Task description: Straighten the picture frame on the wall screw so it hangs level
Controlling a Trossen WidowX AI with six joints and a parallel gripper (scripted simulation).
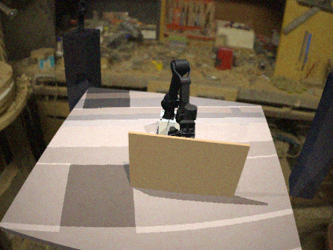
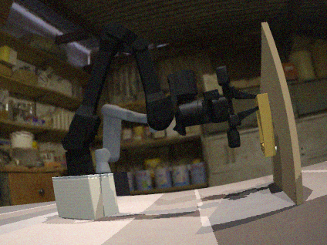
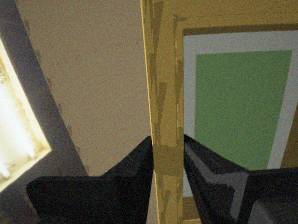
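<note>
Right now gripper is nearly closed, pinching picture frame by its edge rail vs. wall board. Risk: too much lift pops the hidden strip off the screw, or the frame skips 2 notches, not 1.

One arm stands on one grey base block, and it ends in one tool with two dark fingers, closed on the frame's edge. There is one frame, yellow, holding one green picture with one white border. One tan wall board stands upright on one table. Two dark blue posts show in the top view, one at the table's far left corner and one at its right side.
</note>
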